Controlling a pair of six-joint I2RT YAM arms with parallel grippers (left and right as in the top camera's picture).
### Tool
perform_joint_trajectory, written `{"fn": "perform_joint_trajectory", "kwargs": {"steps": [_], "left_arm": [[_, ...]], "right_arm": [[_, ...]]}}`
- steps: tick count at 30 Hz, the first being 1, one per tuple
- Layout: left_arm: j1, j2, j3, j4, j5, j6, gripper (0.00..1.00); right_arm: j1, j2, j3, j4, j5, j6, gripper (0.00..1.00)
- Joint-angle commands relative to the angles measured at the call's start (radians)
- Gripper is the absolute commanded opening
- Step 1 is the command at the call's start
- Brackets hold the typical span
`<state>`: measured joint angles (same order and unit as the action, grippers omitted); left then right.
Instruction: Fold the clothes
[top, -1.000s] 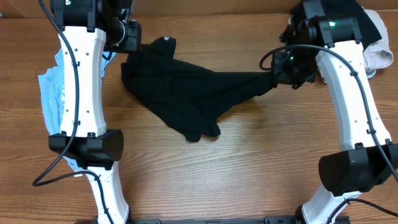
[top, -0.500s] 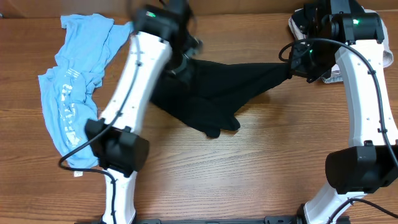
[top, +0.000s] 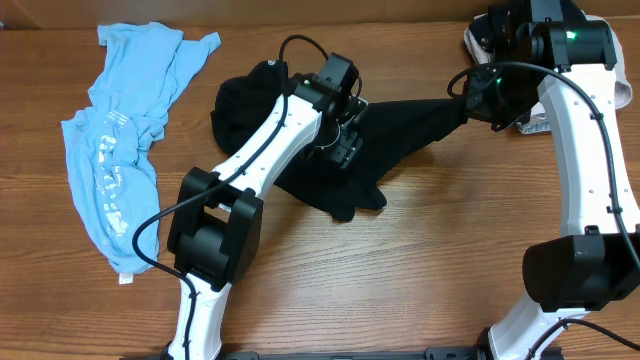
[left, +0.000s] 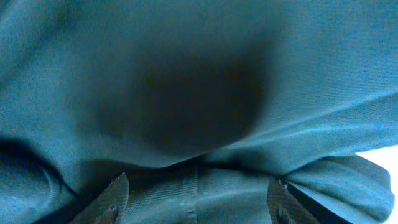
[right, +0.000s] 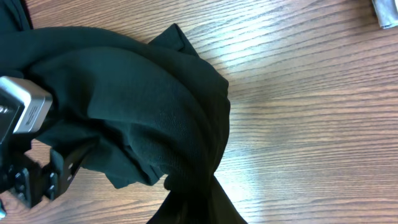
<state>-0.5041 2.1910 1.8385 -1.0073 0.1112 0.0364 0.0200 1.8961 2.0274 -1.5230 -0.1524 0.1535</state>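
Looking down from overhead, I see the black shirt (top: 400, 130) bunched on the far half of the table (top: 420, 290), mid-table, one edge pulled taut toward the right. My right gripper (top: 476, 98) sits at that taut end, jaws together and clamped on the black shirt. The right wrist view shows the fabric gathering into a narrow twist at the bottom of frame, with the fingers themselves hidden by cloth.

My left arm reaches across from the left side, with the left gripper (top: 345, 145) pointing down on the shirt's middle. The left wrist view is filled with dark fabric right up against the lens. Both fingertips (left: 109, 198) show near the bottom, spread well apart, with cloth lying across between them and nothing pinched that I can see. A tail of the shirt sticks out toward the near edge, past the left gripper.

Over at the left, the light-blue tee (top: 120, 150) lies crumpled with its white print up, well apart from the black shirt and both grippers. Neither garment is folded.
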Motion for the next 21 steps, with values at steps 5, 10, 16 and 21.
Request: {"fn": "perform_joint_trajectory", "kwargs": {"steps": [5, 10, 16, 21], "left_arm": [[0.008, -0.001, -0.054, -0.028, -0.039, -0.097, 0.66], [0.008, -0.001, -0.056, -0.012, -0.052, -0.096, 0.38], [0.008, 0.012, -0.056, 0.003, -0.051, -0.096, 0.22], [0.006, 0.044, -0.057, 0.000, -0.048, -0.097, 0.04]], "right_arm": [[-0.004, -0.032, 0.021, 0.000, 0.000, 0.003, 0.09], [-0.004, -0.032, 0.020, 0.000, 0.000, 0.002, 0.09], [-0.004, -0.032, 0.020, 0.000, 0.000, 0.002, 0.09], [-0.004, -0.032, 0.021, 0.003, 0.001, 0.002, 0.09]]}}
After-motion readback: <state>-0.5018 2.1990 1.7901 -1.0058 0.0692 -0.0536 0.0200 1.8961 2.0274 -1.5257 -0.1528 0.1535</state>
